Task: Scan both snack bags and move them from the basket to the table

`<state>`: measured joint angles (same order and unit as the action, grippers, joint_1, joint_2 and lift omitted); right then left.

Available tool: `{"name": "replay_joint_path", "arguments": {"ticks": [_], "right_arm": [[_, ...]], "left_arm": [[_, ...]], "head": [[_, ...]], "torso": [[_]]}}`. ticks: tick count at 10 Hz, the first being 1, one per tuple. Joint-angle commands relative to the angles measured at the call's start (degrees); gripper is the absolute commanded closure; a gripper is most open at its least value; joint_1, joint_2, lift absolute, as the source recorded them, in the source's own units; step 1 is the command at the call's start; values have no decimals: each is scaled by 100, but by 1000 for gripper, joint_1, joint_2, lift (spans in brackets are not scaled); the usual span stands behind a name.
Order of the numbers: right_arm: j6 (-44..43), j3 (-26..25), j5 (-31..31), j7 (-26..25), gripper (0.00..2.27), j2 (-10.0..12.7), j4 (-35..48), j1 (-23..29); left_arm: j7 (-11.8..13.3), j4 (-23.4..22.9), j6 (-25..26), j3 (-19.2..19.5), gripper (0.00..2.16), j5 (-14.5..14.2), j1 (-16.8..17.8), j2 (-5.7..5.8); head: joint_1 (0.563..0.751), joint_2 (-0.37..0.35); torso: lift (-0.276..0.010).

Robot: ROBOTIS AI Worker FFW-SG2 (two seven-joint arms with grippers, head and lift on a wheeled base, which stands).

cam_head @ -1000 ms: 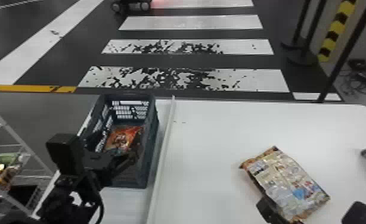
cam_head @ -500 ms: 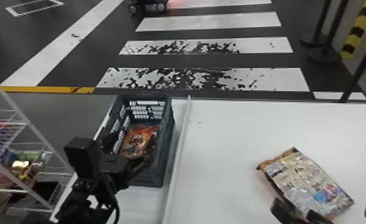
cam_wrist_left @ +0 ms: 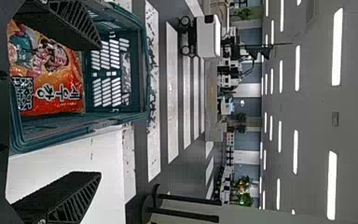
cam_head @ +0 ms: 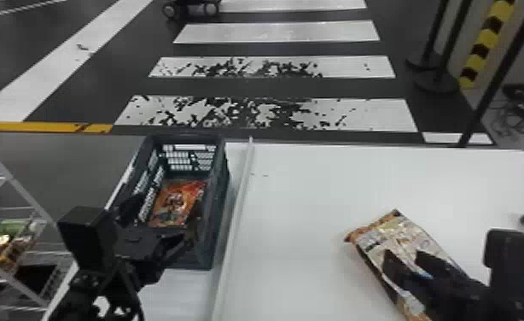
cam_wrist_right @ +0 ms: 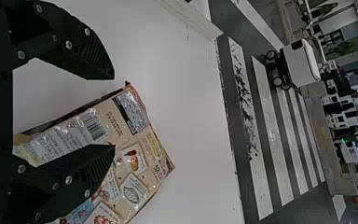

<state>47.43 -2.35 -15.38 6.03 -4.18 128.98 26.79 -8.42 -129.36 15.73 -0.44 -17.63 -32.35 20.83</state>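
Basket (cam_head: 219, 209): stood left of centre in the head view, open side up, probably for lifting out from above.
Orange snack bag (cam_head: 176, 202): lay inside it, broad face up, an easy target from overhead.
Beige snack bag (cam_head: 402, 230): lay flat at lower right on the table (cam_head: 316, 213), barcode (cam_wrist_right: 93, 127) upward, perhaps to suit scanning.
Right pincer (cam_wrist_right: 114, 112): held fingers apart, gripping nothing, across one edge of the beige bag, seemingly to allow an edge pinch.
Left pincer (cam_wrist_left: 99, 111): waited at lower left by the basket, fingers spread, empty, likely for the orange bag.

Black arms (cam_head: 99, 269) bear silvery screws (cam_wrist_right: 69, 45) and perhaps a cable (cam_head: 129, 287).
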Motion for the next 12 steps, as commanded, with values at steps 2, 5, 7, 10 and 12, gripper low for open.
{"name": "replay_joint_path", "arguments": {"ticks": [2,5,7,10,12], "right_arm": [[-897,235,695,-23,2246,-74,-488,-385],[-1793,323,1081,-58,2246,-259,-1358,-772],[-1917,306,1073,-58,2246,-382,-1851,-913],[-2057,191,1116,-58,2246,-487,-2246,-1027],[-2145,33,1169,-129,2246,-505,-2396,-1036]], "left_arm": [[-10,-169,41,-9,26,154,-158,-35],[-28,-231,111,-26,26,251,-255,-53],[-46,-222,111,-26,26,286,-281,-62],[-37,-169,93,-26,26,286,-246,-62],[-19,-107,111,-26,26,278,-184,-53]], "head": [[695,81],[695,49],[695,33],[695,8],[695,-8]], "torso": [[-98],[-98],[-98],[-98],[-98]]}}
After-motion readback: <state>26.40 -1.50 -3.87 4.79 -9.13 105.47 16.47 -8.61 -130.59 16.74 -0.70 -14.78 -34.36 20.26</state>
